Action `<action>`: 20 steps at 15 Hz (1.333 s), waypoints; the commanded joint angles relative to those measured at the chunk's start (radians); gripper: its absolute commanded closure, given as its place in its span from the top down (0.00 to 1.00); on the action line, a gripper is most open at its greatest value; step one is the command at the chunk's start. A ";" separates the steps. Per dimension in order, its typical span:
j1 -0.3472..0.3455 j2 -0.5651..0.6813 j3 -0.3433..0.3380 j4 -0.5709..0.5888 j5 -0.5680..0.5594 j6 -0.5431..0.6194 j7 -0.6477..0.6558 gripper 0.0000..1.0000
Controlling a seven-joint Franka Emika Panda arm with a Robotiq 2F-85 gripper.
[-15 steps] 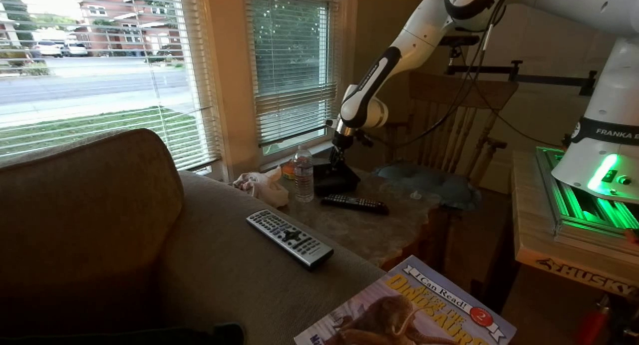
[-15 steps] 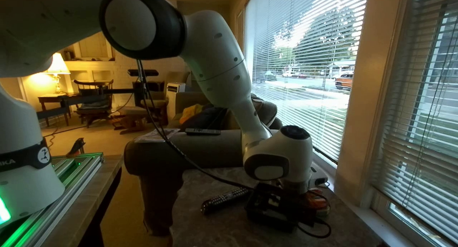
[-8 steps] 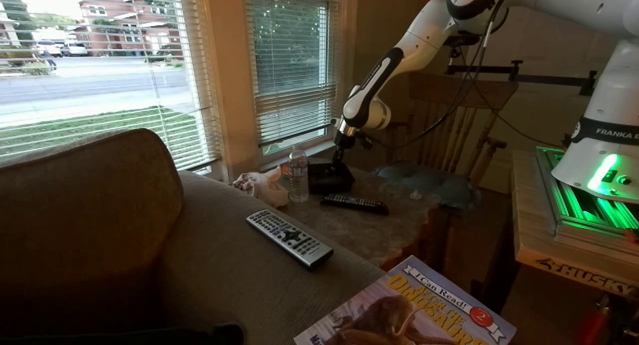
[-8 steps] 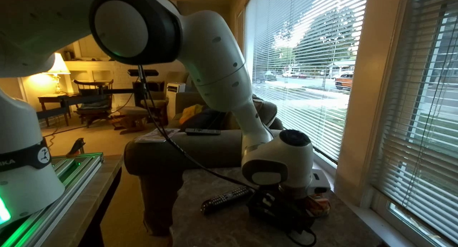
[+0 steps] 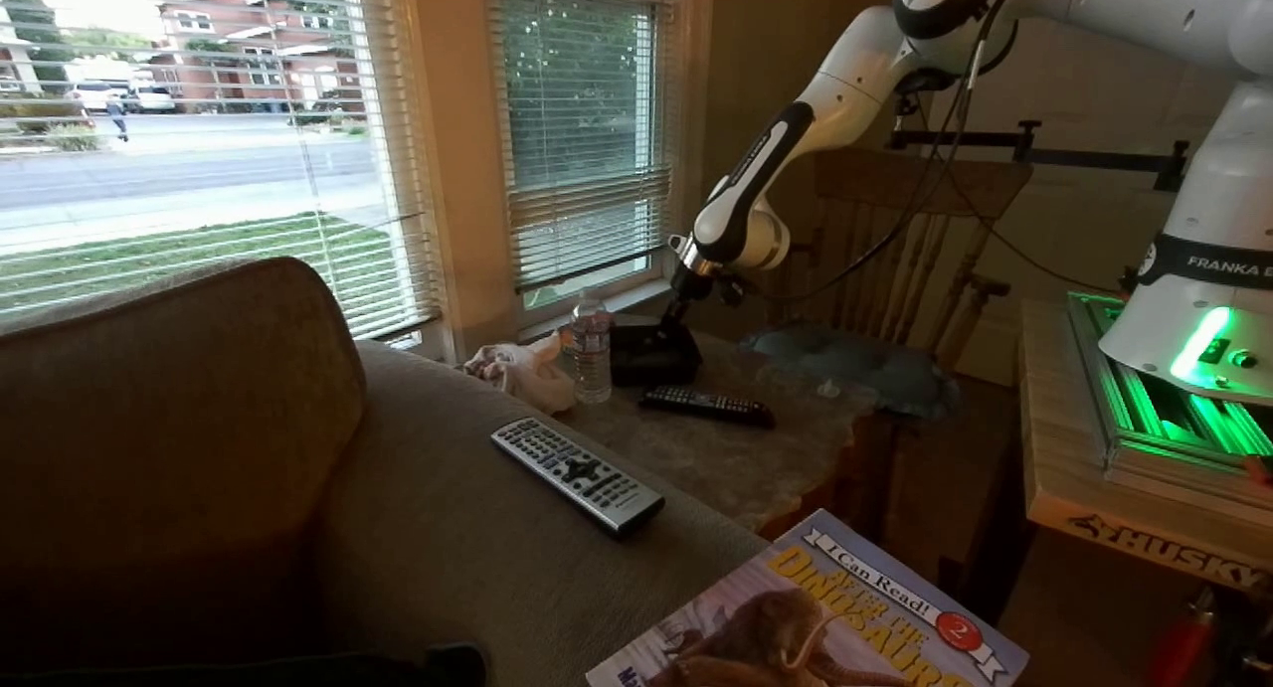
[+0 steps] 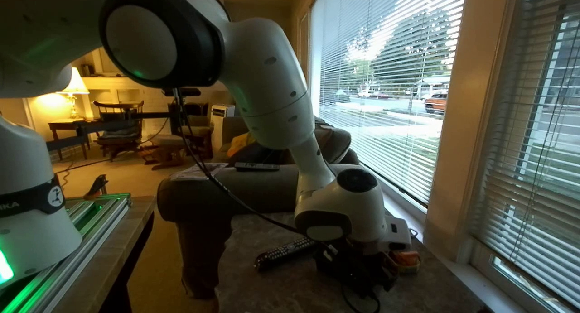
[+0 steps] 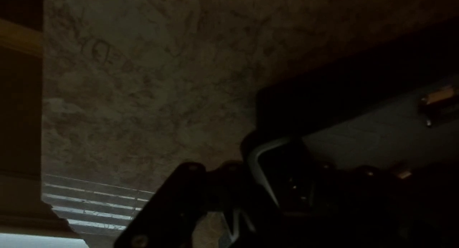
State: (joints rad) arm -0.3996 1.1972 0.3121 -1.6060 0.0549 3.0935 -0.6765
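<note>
one bottle is risking a topple
i'm seeing closed fingers against black box; sideways pushing could be causing it

I am wearing white shells, black-rimmed joints, black FRANKA band; my base is glowing green; black cables are hanging; my dark jaws are showing screws.

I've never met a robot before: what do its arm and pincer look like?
The arm is white and smoothly rounded, with black trim. A black band on its base shows FRANKA, above a glowing green light. Dark cables trail along the arm. A silvery collar leads to the pincer, whose fingers look black and jointed.
</note>
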 commanded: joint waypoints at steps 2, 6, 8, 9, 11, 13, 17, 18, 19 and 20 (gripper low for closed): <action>-0.012 0.005 0.006 0.001 -0.067 0.000 0.055 0.20; 0.001 0.014 0.003 0.026 -0.032 -0.001 0.111 0.05; 0.001 0.013 0.010 0.023 -0.003 0.007 0.206 0.05; -0.001 0.011 0.013 0.019 -0.004 0.012 0.248 0.05; 0.005 0.000 0.009 0.006 0.009 0.028 0.343 0.05; 0.006 -0.009 0.012 -0.012 0.021 0.031 0.412 0.05; 0.052 -0.025 -0.017 -0.049 0.041 0.056 0.540 0.05; 0.066 -0.030 -0.027 -0.060 0.044 0.077 0.569 0.05; 0.083 -0.036 -0.039 -0.070 0.046 0.098 0.597 0.05; 0.095 -0.038 -0.047 -0.077 0.047 0.118 0.621 0.05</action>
State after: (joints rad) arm -0.3628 1.1884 0.2946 -1.6327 0.0610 3.1478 -0.1455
